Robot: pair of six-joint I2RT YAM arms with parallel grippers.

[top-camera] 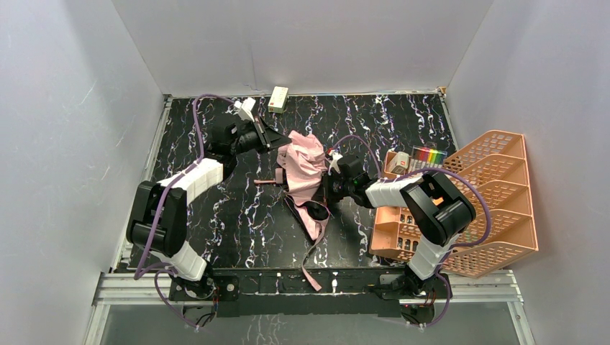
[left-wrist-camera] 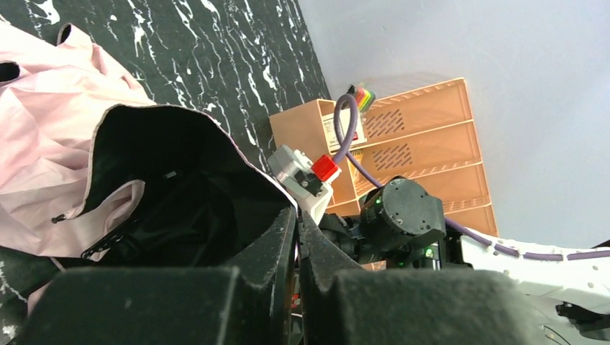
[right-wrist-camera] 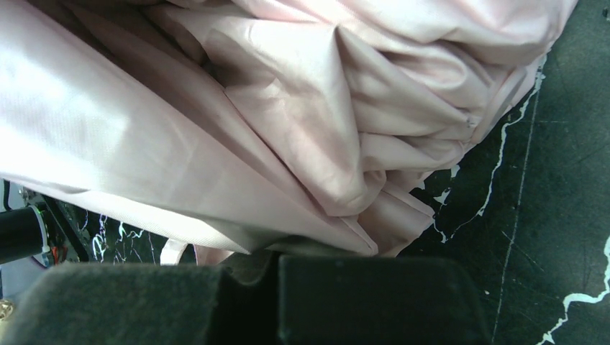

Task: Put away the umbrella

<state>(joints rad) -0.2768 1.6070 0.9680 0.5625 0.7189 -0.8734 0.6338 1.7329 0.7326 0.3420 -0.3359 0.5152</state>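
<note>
The umbrella [top-camera: 306, 169] lies crumpled in the middle of the black marbled table, pale pink face up and some black lining showing. Its pink strap [top-camera: 311, 266] trails toward the near edge. My left gripper [top-camera: 277, 140] is at its upper left edge. In the left wrist view the gripper [left-wrist-camera: 298, 215] is shut, and the umbrella's [left-wrist-camera: 50, 122] hemmed edge runs into the tips. My right gripper [top-camera: 327, 188] presses into its right side. In the right wrist view the gripper [right-wrist-camera: 277, 257] is shut under folds of the umbrella [right-wrist-camera: 288, 108], with fabric caught between the fingers.
An orange mesh organiser rack [top-camera: 475, 208] stands at the right, with coloured markers [top-camera: 430, 155] in a back compartment. A small cream box [top-camera: 278, 98] lies by the back wall. White walls enclose the table on three sides. The right arm's wrist [left-wrist-camera: 403, 215] shows beyond my left fingers.
</note>
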